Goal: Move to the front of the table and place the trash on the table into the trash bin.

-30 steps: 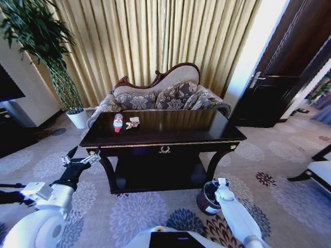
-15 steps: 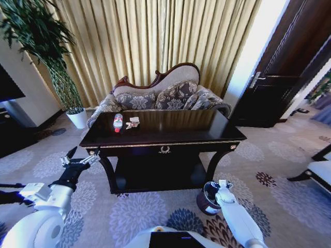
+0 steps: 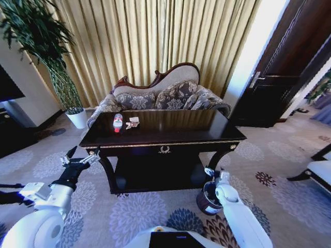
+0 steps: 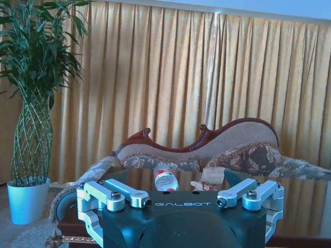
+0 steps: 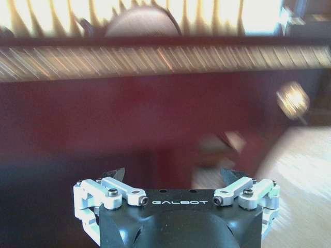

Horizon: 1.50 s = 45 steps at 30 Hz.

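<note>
The dark glossy table (image 3: pixel 170 135) stands straight ahead. On its far left corner lies the trash: a clear bottle with a red label (image 3: pixel 118 123) and, beside it, a crumpled whitish wrapper (image 3: pixel 133 123). The left wrist view shows the bottle (image 4: pixel 165 180) and wrapper (image 4: pixel 209 178) across the tabletop. The maroon trash bin (image 3: pixel 208 199) sits on the carpet by the table's right front leg. My right gripper (image 3: pixel 214 173) hovers open just above the bin, facing the table's gold-trimmed front (image 5: pixel 155 59). My left gripper (image 3: pixel 83 154) is open, raised above tabletop height by the table's left front corner.
A patterned sofa (image 3: pixel 160 95) backs the table before gold curtains. A tall plant in a white pot (image 3: pixel 77 118) and a black TV stand (image 3: pixel 13 134) are at left. A dark door (image 3: pixel 289 77) and a chair edge (image 3: pixel 320 173) are at right.
My right gripper has lifted and shifted a little left and forward from over the bin's rim toward the table's front. The left arm, trash and bin have not moved.
</note>
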Motion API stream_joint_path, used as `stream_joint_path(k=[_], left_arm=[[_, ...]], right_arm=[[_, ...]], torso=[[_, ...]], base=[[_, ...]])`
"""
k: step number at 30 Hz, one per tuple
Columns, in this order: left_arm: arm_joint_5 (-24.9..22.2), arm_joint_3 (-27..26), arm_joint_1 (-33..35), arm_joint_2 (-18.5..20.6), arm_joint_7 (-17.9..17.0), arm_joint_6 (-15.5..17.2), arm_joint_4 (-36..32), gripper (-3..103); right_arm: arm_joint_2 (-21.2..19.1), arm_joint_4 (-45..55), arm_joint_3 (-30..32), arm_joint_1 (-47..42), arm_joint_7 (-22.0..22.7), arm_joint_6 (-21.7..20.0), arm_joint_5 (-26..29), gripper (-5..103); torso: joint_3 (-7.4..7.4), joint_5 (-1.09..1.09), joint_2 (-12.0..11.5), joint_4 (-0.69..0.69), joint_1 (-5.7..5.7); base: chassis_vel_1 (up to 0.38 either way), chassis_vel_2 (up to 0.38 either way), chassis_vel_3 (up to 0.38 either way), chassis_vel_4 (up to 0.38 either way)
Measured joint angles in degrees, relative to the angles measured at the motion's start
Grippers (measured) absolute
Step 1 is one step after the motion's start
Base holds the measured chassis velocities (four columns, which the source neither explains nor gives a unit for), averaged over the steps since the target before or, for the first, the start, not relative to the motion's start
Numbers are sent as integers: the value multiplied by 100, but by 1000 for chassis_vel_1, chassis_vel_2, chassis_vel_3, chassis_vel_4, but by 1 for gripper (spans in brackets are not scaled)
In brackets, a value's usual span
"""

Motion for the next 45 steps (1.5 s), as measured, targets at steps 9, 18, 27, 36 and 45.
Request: stream_joint_path(k=[9,18,27,36,45], left_arm=[[-29,-44,17,-8,-42,14,0,100],[-26,-37,23,-28,-39,20,0,100],[-26,-74,50,-24,-44,22,0,100],[-21,-78,54,-18,-44,22,0,100],[-20,-76,39,-4,-28,25,0,100]], right_arm=[[-80,2667,-217,-488,27,-409,-51,100],[-120,3330,-160,-902,68,-608,-164,100],[-36,3441,-243,-971,71,-598,-276,100],[-42,3487,-291,-996,71,-598,-309,100],[-52,3481,-306,-975,71,-598,-310,100]], torso=[[0,-2,0,-1,0],[0,-1,0,-2,0],[0,-1,0,0,0],[0,-1,1,-1,-1],[2,-1,-1,-1,1]], base=[[0,0,0,0],[0,0,0,0],[0,0,0,0],[-24,16,23,-25],[-140,133,138,-131]])
